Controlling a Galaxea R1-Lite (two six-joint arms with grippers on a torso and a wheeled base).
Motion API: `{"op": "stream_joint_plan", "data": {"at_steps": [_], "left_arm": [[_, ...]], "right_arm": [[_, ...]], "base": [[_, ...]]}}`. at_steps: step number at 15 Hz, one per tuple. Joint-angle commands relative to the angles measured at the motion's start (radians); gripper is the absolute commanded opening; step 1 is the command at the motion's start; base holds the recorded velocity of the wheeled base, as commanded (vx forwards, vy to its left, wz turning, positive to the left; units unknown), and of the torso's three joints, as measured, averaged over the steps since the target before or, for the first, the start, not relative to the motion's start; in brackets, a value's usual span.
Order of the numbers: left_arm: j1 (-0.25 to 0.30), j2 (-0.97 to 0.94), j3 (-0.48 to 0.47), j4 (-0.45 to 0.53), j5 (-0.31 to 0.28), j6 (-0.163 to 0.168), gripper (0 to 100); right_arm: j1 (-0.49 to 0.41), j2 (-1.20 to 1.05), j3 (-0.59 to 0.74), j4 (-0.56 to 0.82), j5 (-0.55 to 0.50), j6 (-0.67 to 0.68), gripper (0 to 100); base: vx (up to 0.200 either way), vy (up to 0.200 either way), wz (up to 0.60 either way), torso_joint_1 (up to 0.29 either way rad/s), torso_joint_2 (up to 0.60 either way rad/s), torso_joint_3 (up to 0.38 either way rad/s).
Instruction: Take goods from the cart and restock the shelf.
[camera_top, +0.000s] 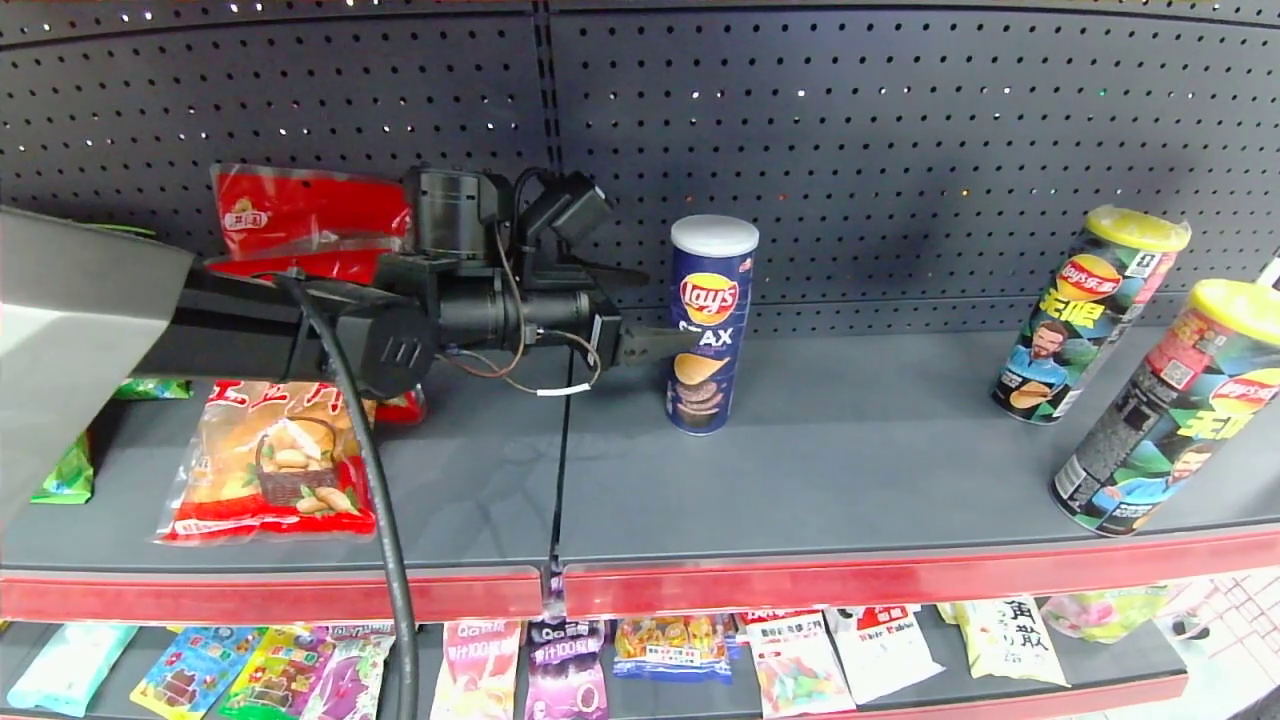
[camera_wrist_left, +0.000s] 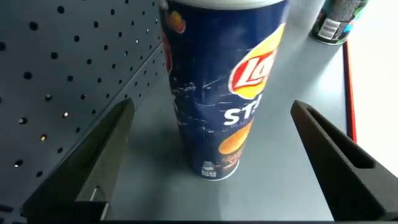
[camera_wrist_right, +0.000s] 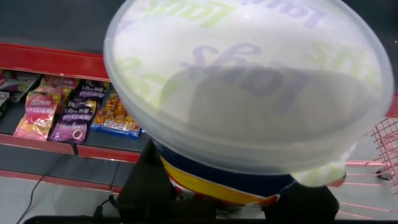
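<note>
- Blue can (camera_top: 710, 325) upright mid-shelf (camera_top: 800, 470), near pegboard back (camera_top: 900, 120).
- Left gripper (camera_top: 660, 343) released: fingers (camera_wrist_left: 99, 162) spread either side of the blue can, not touching.
- Right gripper (camera_wrist_right: 217, 199) clenched on clear-lidded can (camera_wrist_right: 249, 81), before the lower tier (camera_wrist_right: 50, 62).
- Nearby: 1 red bag (camera_top: 300, 215) and 1 peanut bag (camera_top: 270, 465) by the left arm; 2 yellow-lidded cans (camera_top: 1090, 315) (camera_top: 1165, 410) close together on the right.
- Shelf grey with a red lip.

Logo labels stand on the blue chip can (camera_top: 711, 325) and green cans (camera_top: 1090, 310).
</note>
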Motion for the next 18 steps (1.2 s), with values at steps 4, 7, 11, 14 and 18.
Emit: {"op": "stream_joint_plan", "data": {"at_steps": [4, 7, 11, 14, 18], "left_arm": [[-0.015, 0.045, -0.093, 0.036, -0.016, -0.003, 100], [-0.027, 0.067, -0.146, 0.076, -0.022, -0.003, 100], [-0.036, 0.102, -0.180, 0.077, -0.027, -0.003, 100], [-0.048, 0.114, -0.183, 0.077, -0.025, -0.005, 100], [-0.065, 0.139, -0.214, 0.076, -0.018, -0.005, 0]], "right_arm": [[0.000, 0.002, 0.002, 0.000, 0.000, -0.001, 0], [0.000, 0.002, 0.002, 0.000, -0.002, -0.001, 0], [0.000, 0.000, 0.000, 0.000, -0.002, -0.001, 0], [0.000, 0.000, 0.000, 0.000, -0.002, -0.001, 0], [-0.002, -0.003, 0.000, 0.000, -0.002, -0.001, 0]], "base": [[0.000, 0.000, 0.00, 0.000, 0.00, 0.000], [0.000, 0.000, 0.00, 0.000, 0.00, 0.000], [0.000, 0.000, 0.00, 0.000, 0.00, 0.000], [0.000, 0.000, 0.00, 0.000, 0.00, 0.000], [0.000, 0.000, 0.00, 0.000, 0.00, 0.000]]}}
